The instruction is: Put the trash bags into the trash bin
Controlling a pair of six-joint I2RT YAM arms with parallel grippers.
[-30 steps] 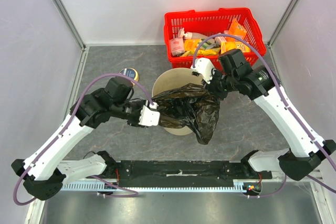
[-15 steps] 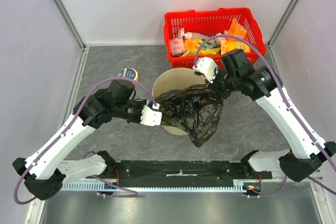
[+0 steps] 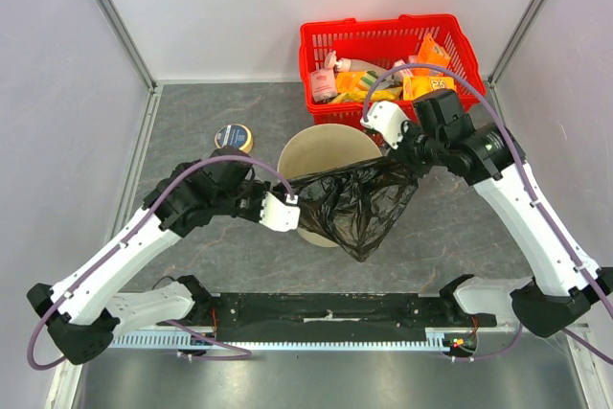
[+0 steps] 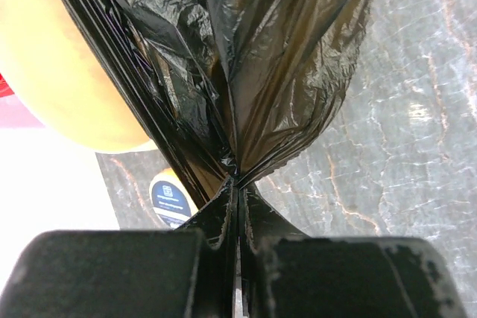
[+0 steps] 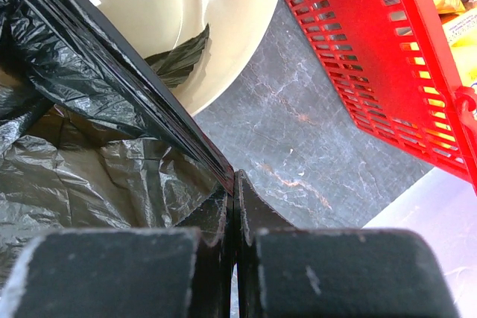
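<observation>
A black trash bag (image 3: 356,206) hangs stretched between both grippers over the near side of the round beige trash bin (image 3: 316,148). My left gripper (image 3: 297,204) is shut on the bag's left edge, and the film fans out from its closed tips (image 4: 237,182). At the bag's right corner my right gripper (image 3: 412,160) is shut too, the bag's edge pinched at its tips (image 5: 234,176). In the right wrist view the trash bag (image 5: 82,147) sags to the left and the trash bin (image 5: 186,13) shows a flap of black film inside. The trash bin (image 4: 59,72) also shows in the left wrist view.
A red plastic basket (image 3: 383,34) holding packaged goods stands behind the bin at the back right. A small round tin (image 3: 234,136) with a blue label lies left of the bin. White walls with metal rails close the table on three sides.
The left gripper closed on the bag's left edge. Both grippers moved apart, and the slumped bag's upper edge is now pulled taut between them.
</observation>
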